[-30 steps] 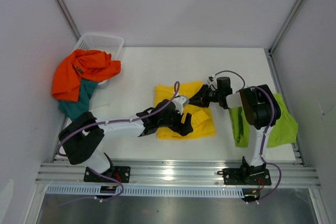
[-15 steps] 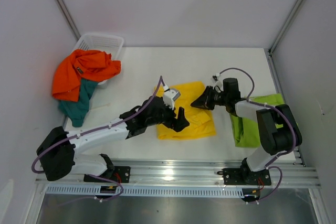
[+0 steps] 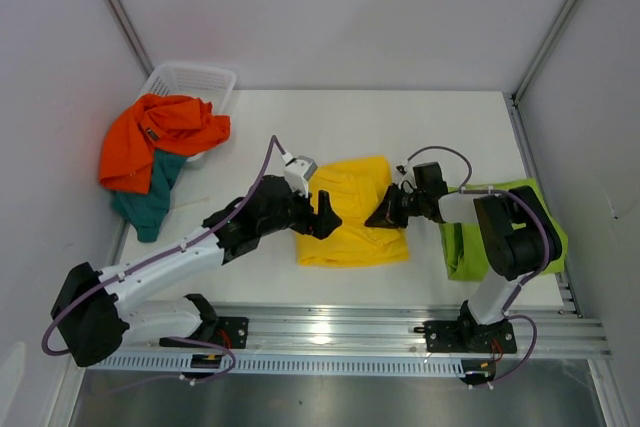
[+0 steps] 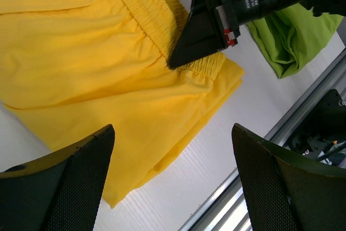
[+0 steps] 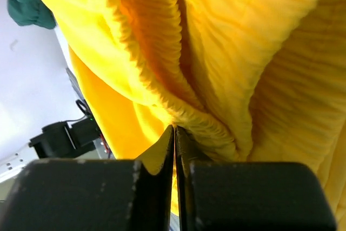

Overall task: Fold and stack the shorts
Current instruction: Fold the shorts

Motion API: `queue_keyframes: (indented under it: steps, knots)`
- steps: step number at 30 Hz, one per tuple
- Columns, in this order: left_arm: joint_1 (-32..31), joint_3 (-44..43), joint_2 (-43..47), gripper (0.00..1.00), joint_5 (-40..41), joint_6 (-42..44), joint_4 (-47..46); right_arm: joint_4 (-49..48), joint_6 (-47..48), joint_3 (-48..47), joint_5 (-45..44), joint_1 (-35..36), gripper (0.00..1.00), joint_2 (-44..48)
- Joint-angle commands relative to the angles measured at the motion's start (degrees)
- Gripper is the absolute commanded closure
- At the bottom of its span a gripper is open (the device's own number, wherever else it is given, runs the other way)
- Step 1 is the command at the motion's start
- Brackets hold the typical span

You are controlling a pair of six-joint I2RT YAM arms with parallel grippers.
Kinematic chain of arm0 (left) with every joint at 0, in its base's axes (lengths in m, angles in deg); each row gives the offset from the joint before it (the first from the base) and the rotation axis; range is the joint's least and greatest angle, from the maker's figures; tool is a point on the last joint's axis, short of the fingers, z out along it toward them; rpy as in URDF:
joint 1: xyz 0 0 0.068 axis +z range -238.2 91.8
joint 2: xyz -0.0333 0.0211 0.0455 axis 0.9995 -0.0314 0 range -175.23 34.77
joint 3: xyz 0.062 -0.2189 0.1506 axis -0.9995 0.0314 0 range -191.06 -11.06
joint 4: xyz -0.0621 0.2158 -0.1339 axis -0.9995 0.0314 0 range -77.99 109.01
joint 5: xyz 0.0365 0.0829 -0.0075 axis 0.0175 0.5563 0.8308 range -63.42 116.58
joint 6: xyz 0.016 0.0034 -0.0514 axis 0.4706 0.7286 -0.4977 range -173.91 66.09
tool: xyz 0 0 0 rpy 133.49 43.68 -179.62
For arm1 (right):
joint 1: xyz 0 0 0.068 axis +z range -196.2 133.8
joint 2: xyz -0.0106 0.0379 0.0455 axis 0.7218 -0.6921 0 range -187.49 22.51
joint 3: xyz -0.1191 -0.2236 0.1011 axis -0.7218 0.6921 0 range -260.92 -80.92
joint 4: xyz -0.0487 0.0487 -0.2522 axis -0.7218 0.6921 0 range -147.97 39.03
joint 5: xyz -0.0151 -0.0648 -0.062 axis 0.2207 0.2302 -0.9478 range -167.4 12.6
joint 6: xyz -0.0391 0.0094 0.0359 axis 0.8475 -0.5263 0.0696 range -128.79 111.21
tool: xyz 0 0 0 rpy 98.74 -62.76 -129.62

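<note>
White table [image 3: 420,127] from above: yellow shorts [image 3: 350,217] lie near centre, lime green shorts [image 3: 515,237] to the right, orange shorts [image 3: 160,132] and teal shorts [image 3: 145,202] by the basket [image 3: 195,77] far left. Left wrist view: left gripper [image 4: 173,128] spread wide above the yellow cloth, holding nothing. Right wrist view: right gripper [image 5: 174,131] pinched tight on the yellow elastic waistband at the shorts' right edge

Spread shorts [image 3: 352,215] at centre, folded shorts [image 3: 535,237] at right edge, heap of shorts [image 3: 160,139] against basket [image 3: 192,77] back left.
</note>
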Motion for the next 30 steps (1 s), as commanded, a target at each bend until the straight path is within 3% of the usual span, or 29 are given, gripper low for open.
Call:
queue_keyframes:
  steps: [1,5,9,11,17,21,24,26,27,28,30]
  knots:
    - [1.0,0.8,1.8,0.1,1.8,-1.0,1.8,4.6,3.8,-0.5,-4.0,0.1,0.94,3.3]
    - [1.0,0.4,0.0,0.1,1.9,-0.7,2.0,9.9,5.6,-1.3,-8.7,0.5,0.46,11.7]
    - [1.0,0.5,-1.0,0.1,3.0,-0.7,1.9,17.2,8.1,-3.2,-13.0,-1.3,0.22,19.8]
    - [1.0,0.4,-1.2,0.1,3.4,-0.9,2.3,21.3,10.1,-3.9,-15.9,-2.1,0.01,23.3]
    - [1.0,-5.0,-5.7,0.09,9.3,-0.6,8.0,26.2,10.9,-3.4,-18.4,-5.4,0.0,26.3]
    - [3.9,-13.9,-10.3,0.07,9.9,3.5,11.7,27.3,0.1,2.6,-22.6,-3.5,0.01,35.9]
    - [11.5,-17.7,-14.9,0.07,-0.5,5.1,11.5,30.7,-12.4,5.6,-32.9,5.8,0.01,45.6]
    - [14.2,-19.4,-17.4,0.07,-2.7,6.8,11.2,34.4,-21.3,6.4,-39.8,13.7,0.01,49.4]
    - [15.9,-21.1,-18.1,0.07,-3.5,7.2,11.3,39.0,-26.3,6.7,-47.7,16.5,0.0,52.3]
    - [16.7,-22.7,-18.7,0.07,-4.7,7.8,11.4,41.4,-37.5,7.1,-51.3,19.5,0.01,53.4]
    - [18.1,-24.4,-20.1,0.07,-4.8,8.1,11.1,40.6,-43.8,9.2,-56.6,28.2,0.0,54.7]
